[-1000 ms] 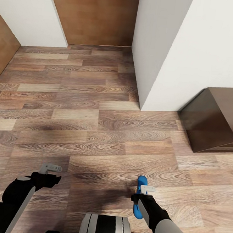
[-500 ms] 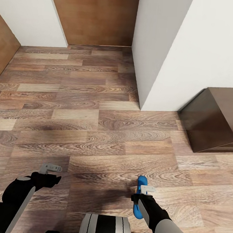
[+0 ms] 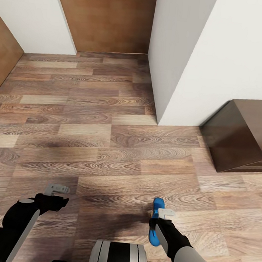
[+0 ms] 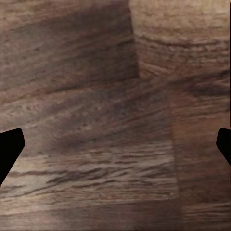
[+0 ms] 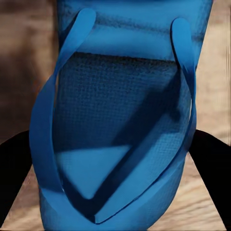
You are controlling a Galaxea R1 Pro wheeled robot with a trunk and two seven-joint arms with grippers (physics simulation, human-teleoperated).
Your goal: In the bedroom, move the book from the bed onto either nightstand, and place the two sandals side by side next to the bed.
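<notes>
The right gripper (image 3: 160,212) is carrying a blue sandal (image 3: 156,221) clenched in its jaws above the wood floor (image 3: 105,144), well short of the dark nightstand (image 3: 243,133). The left gripper (image 3: 58,189) is hanging with jaws released.

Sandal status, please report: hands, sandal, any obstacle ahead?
Right hand shut on blue sandal, carried above the wood floor. Left hand open, holding nothing. Ahead: white wall corner; dark cabinet at right.
</notes>
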